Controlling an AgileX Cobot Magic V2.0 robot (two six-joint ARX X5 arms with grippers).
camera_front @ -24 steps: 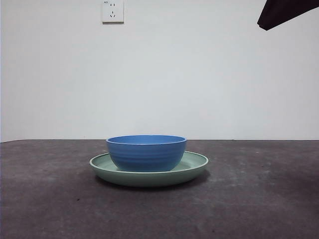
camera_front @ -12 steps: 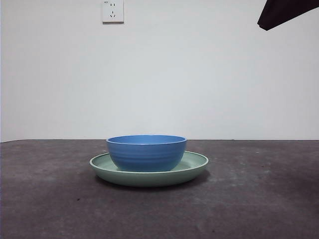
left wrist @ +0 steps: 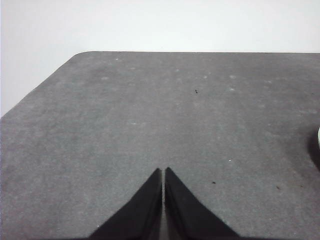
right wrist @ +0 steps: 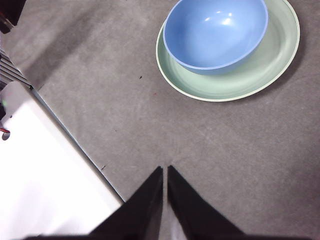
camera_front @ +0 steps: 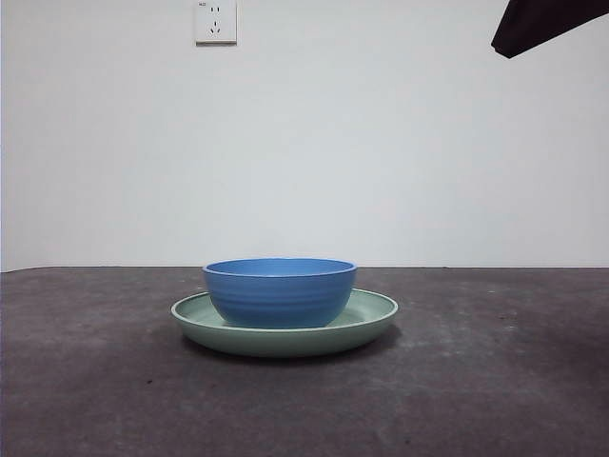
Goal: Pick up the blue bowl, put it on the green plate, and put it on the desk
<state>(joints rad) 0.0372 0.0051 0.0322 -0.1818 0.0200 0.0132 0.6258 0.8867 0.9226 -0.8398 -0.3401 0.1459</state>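
The blue bowl [camera_front: 280, 291] stands upright and empty inside the green plate [camera_front: 373, 317], which rests on the desk [camera_front: 495, 381] near its middle. From high above, the right wrist view shows the blue bowl [right wrist: 215, 32] sitting toward one side of the green plate [right wrist: 255, 75]. My right gripper [right wrist: 165, 170] hangs well clear of both, jaws shut on nothing; in the front view it shows only as a black tip [camera_front: 542, 24] at the top right corner. My left gripper [left wrist: 163, 172] is shut and empty over bare desk [left wrist: 150, 110], with a sliver of the plate's rim [left wrist: 318, 137] at the picture's edge.
A white wall with a socket [camera_front: 215, 21] rises behind the desk. The right wrist view shows the desk's edge [right wrist: 75, 150] and a white surface [right wrist: 40, 185] beyond it. The desk's rounded corner [left wrist: 80, 55] appears in the left wrist view.
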